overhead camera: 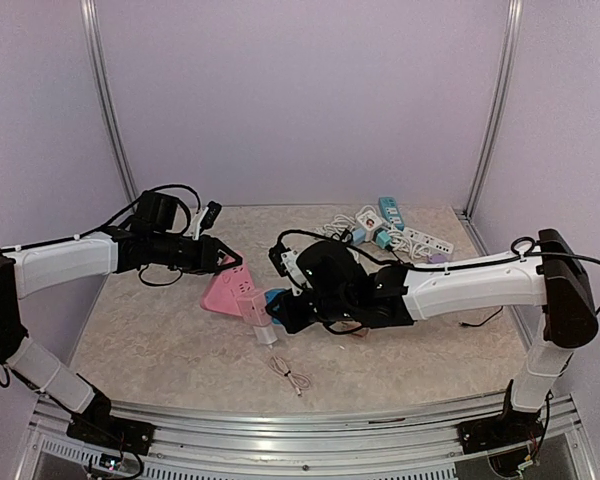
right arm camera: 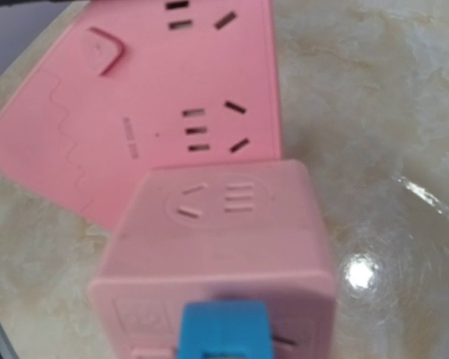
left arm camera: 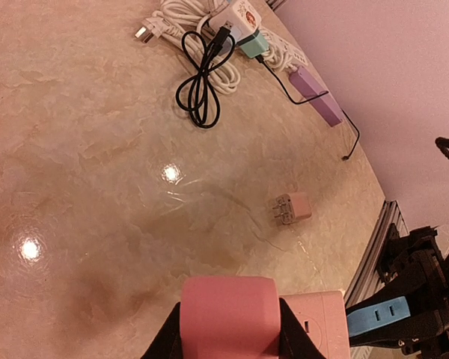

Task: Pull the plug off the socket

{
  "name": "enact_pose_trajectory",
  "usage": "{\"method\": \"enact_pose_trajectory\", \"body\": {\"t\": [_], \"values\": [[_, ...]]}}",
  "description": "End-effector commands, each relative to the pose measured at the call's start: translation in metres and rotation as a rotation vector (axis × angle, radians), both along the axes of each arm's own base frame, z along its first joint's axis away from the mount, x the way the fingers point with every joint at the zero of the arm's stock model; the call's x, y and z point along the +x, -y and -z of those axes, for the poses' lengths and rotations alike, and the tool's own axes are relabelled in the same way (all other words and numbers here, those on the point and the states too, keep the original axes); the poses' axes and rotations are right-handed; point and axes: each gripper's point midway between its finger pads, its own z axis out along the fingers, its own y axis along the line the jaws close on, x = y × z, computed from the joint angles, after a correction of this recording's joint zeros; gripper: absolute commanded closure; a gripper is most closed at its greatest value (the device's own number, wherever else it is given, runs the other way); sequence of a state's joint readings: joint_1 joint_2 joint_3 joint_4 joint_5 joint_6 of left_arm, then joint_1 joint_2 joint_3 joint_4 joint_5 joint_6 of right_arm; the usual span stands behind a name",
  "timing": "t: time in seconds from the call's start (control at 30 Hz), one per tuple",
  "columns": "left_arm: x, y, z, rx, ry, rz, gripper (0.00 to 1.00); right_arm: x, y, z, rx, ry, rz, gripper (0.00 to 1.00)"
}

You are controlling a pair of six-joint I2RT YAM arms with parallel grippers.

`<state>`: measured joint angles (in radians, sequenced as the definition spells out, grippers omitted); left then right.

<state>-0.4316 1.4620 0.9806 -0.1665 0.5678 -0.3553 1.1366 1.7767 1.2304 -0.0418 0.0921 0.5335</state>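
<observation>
The right gripper [overhead camera: 280, 308] is closed on the blue plastic plug [right arm camera: 224, 329], which is still seated in the near face of a pale pink cube-shaped socket adapter [right arm camera: 217, 232]. The grip is taken on the plug body itself, presumably so that a straight pull can be applied away from the socket. The cube is set against the edge of a flat, darker pink plastic power strip [right arm camera: 165, 97]; whether it is plugged into the strip cannot be told. The strip is clamped between the fingers [left arm camera: 288, 336] of the left gripper [overhead camera: 225, 265], evidently as a brace, so that strip and cube are not dragged along when the plug is drawn. The whole assembly is held up above the middle of the marble-patterned table [overhead camera: 400, 370], slightly left of centre. A cluster of white power strips and coiled cables [overhead camera: 390, 230] is gathered at the far right corner, well apart.
</observation>
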Motion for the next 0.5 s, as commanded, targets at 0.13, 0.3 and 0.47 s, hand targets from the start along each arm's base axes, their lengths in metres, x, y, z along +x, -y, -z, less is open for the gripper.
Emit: {"method": "enact_pose_trajectory", "body": {"t": [0.13, 0.3, 0.47], "values": [[-0.015, 0.025, -0.045, -0.126, 0.092, 0.148, 1.0, -0.011, -0.002, -0.009, 0.044, 0.028, -0.1, 1.0], [-0.02, 0.03, -0.048, -0.125, 0.113, 0.176, 1.0, -0.019, -0.001, -0.012, 0.098, 0.004, -0.165, 1.0], [-0.022, 0.031, -0.049, -0.127, 0.116, 0.184, 1.0, -0.022, 0.0, -0.018, 0.153, -0.015, -0.194, 1.0]]}}
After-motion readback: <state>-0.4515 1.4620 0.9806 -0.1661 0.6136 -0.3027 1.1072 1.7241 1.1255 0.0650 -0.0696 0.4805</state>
